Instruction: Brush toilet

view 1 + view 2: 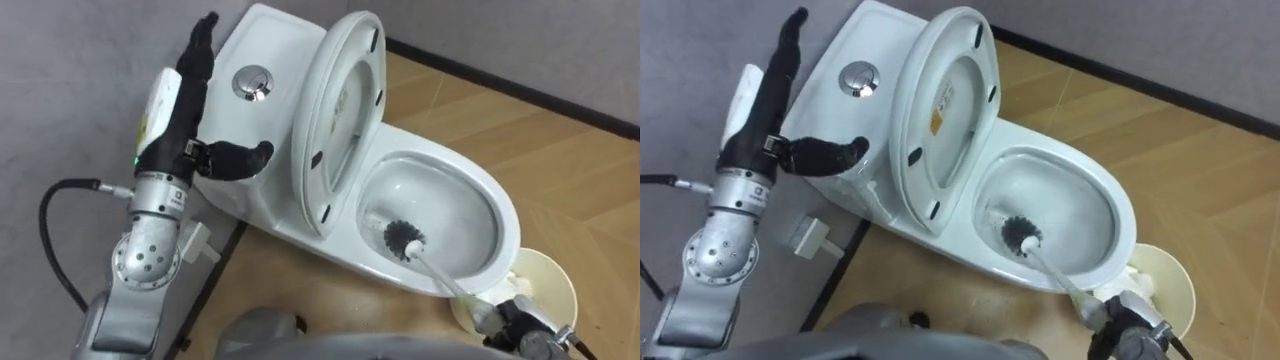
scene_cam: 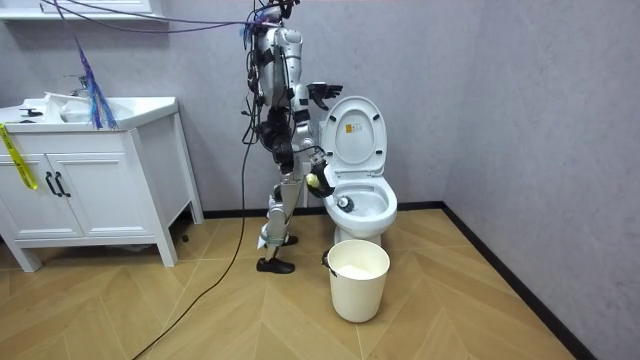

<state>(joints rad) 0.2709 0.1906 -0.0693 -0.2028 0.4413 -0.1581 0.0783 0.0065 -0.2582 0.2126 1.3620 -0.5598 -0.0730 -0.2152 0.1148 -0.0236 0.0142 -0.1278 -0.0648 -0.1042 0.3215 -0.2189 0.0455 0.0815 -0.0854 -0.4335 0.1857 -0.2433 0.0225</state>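
Left eye view: we are looking down on the toilet [image 1: 300, 215] with its lid [image 1: 340, 120] standing up, tilted back against the tank [image 1: 262, 40]. The flush button [image 1: 251, 82] is sitting on top of the tank. The left hand [image 1: 185, 100] is hovering at the tank's left edge, fingers straight and pointing up, thumb sticking out sideways toward the tank; we cannot tell whether it is touching. The brush [image 1: 402, 240] is resting its dark head inside the bowl [image 1: 505, 215], against the near inner wall. Its handle [image 1: 445, 280] is slanting down to the lower right, where the right hand [image 1: 520, 322] is gripping it with curled fingers. A cream bucket [image 1: 550, 285] is sitting just beside the bowl's front.

Right eye view: we are seeing the same layout, brush head low in the bowl and the handle running into the right hand at the bottom edge.

Room view: the robot is standing upright at the toilet's side, on the room view's left of it. The bucket is standing on the wood floor [image 2: 470, 300] in front of the bowl. A white cabinet [image 2: 90, 190] is standing at the room view's left.
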